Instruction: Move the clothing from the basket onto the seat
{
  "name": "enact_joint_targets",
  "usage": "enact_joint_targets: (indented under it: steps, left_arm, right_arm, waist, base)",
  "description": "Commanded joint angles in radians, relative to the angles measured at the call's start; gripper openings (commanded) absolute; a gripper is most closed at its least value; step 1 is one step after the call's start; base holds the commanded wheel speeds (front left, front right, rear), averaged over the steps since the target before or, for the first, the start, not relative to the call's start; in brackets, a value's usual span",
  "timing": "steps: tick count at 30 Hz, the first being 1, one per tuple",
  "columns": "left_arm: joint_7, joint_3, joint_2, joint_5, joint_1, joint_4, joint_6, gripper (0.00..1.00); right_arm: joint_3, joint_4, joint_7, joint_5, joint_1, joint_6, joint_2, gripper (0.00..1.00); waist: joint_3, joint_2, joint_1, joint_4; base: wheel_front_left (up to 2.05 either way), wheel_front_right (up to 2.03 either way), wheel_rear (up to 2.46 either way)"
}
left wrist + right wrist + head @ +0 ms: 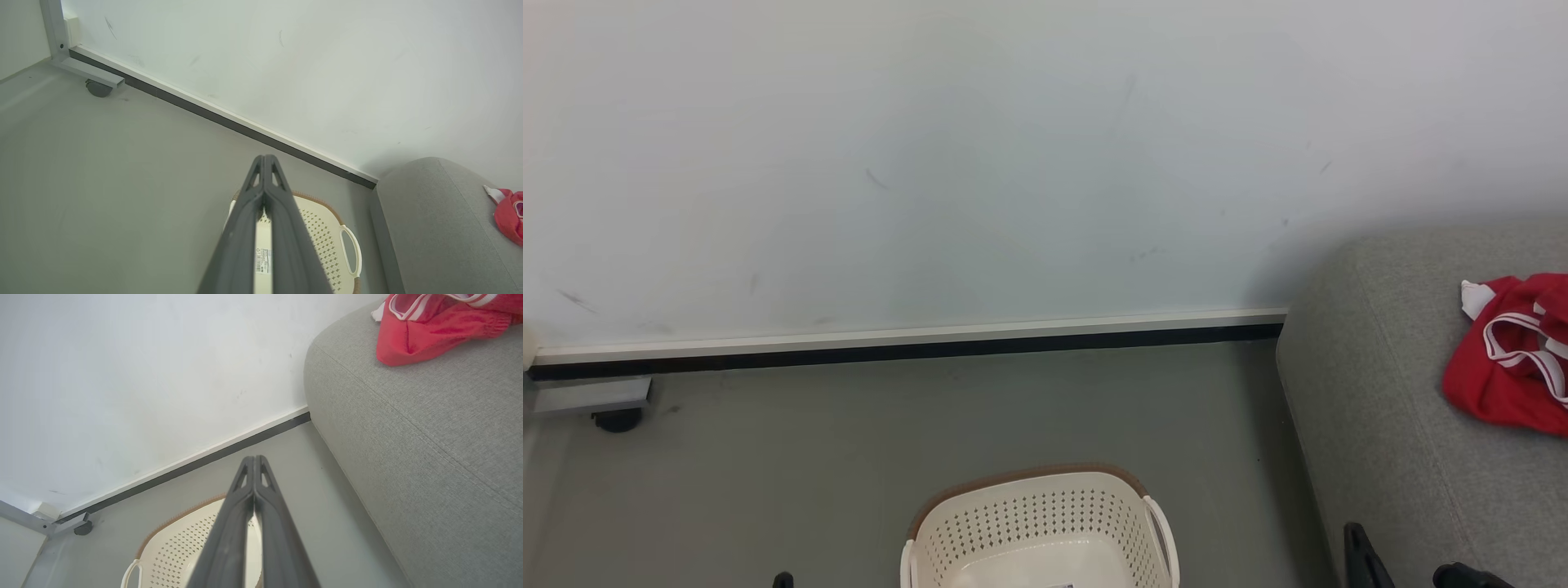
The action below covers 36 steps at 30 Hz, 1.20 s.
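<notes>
The red clothing (1511, 359) with white trim lies bunched on the grey seat (1380, 425) at the right, and it also shows in the right wrist view (433, 330). On the floor left of the seat stands the cream basket (1045, 523); its visible inside is bare apart from a small barcode label. My left gripper (264, 157) is shut with nothing in it, hanging to the left of the basket (327, 237). My right gripper (254, 458) is shut and holds nothing, over the gap between the basket (179, 547) and the seat (429, 449). One dark finger (1362, 559) rises at the lower right.
A pale wall with a white and black baseboard (915, 347) runs behind the basket. A grey metal frame foot with a black castor (617, 419) stands at the far left. Grey floor (768, 474) spreads left of the basket.
</notes>
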Motion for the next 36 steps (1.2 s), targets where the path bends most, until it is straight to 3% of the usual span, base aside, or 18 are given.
enact_joint_targets:
  steps: [1,14,36]
  left_arm:
    - [0.006,0.006,0.002,-0.031,-0.031,-0.01,-0.007,0.0]
    - [0.067,0.018,0.002,-0.249,-0.061,0.004,-0.031,0.0]
    - [0.148,0.033,0.001,-0.533,-0.103,0.023,-0.063,0.0]
  right_arm:
    - [-0.006,-0.02,0.004,0.034,-0.014,0.0,0.0,0.0]
    - [-0.044,-0.06,0.054,0.281,-0.011,0.0,0.0,0.0]
    - [-0.094,-0.109,0.119,0.6,-0.007,0.0,0.0,0.0]
  waist:
    - [0.0,0.0,0.0,0.0]
    - [0.007,0.0,0.0,-0.005]
    - [0.018,0.0,0.0,-0.014]
  base:
    - [0.0,0.0,0.0]
    - [0.0,0.0,0.0]
    - [0.0,0.0,0.0]
